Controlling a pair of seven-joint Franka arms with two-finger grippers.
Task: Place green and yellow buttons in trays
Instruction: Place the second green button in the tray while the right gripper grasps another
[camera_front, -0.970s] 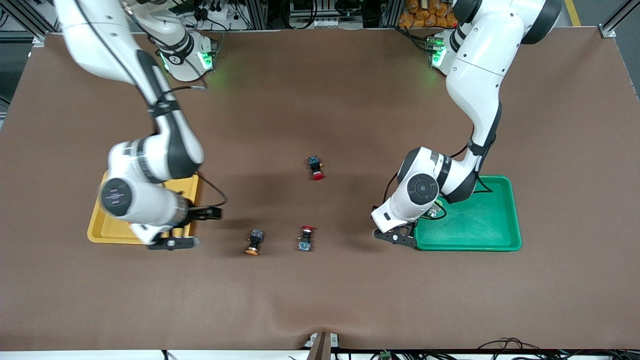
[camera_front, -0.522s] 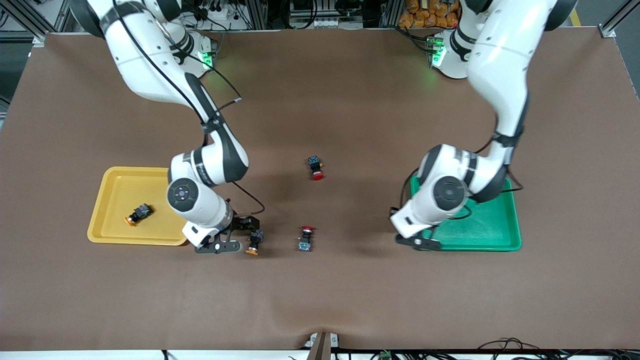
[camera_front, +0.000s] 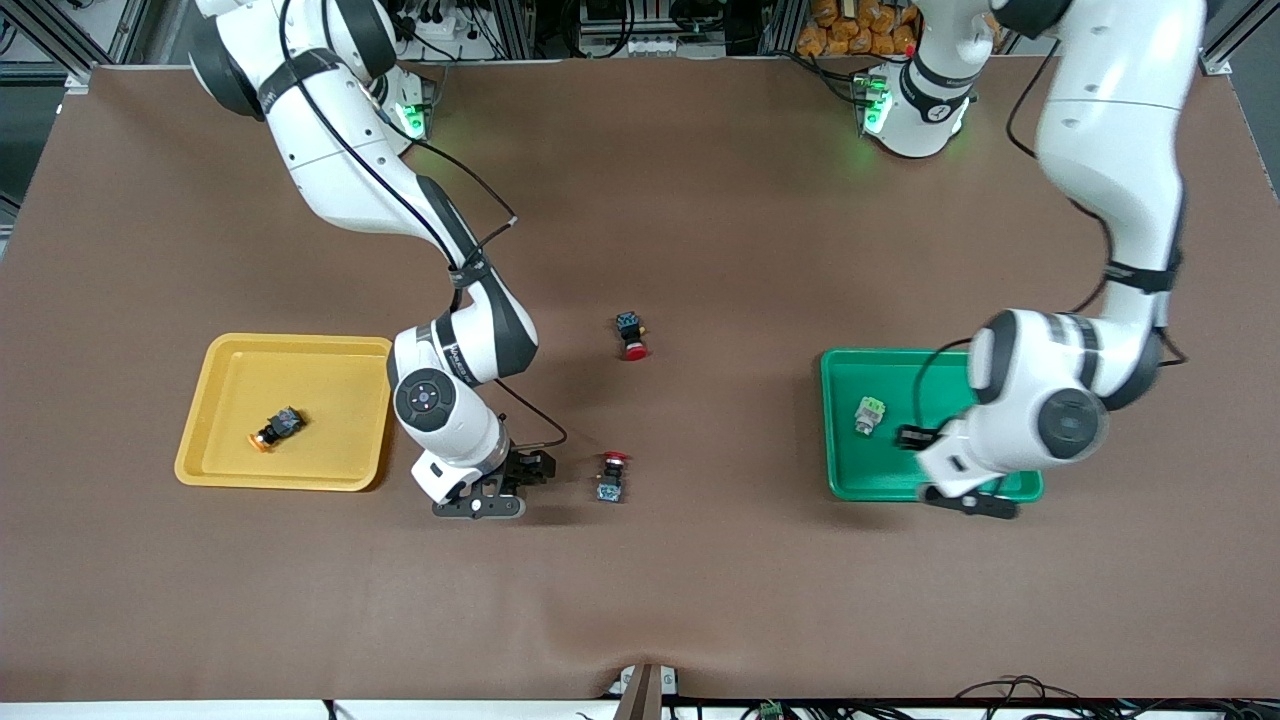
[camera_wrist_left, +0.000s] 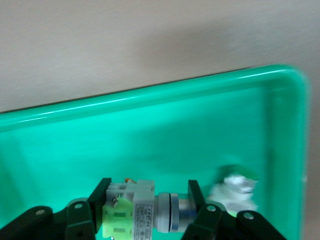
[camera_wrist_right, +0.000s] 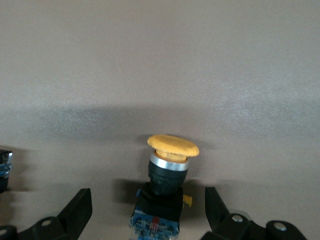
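right gripper (camera_wrist_right: 145, 210) low centre frame, jaws apart round yellow button (camera_wrist_right: 167, 182): centre before closing | left gripper (camera_wrist_left: 147, 205) clamping green button (camera_wrist_left: 142, 210) over green tray (camera_wrist_left: 150, 130)

yellow tray (camera_front: 225, 352), green tray (camera_front: 838, 372), orange-yellow capped switch (camera_wrist_right: 167, 172), red-capped switches (camera_front: 632, 336), brown table (camera_front: 700, 200)

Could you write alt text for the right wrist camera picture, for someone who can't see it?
A dark push-button switch with an orange-yellow cap lies on the brown table, between the two open black fingers of the right gripper, which do not touch it. Part of another switch shows at the picture's edge.
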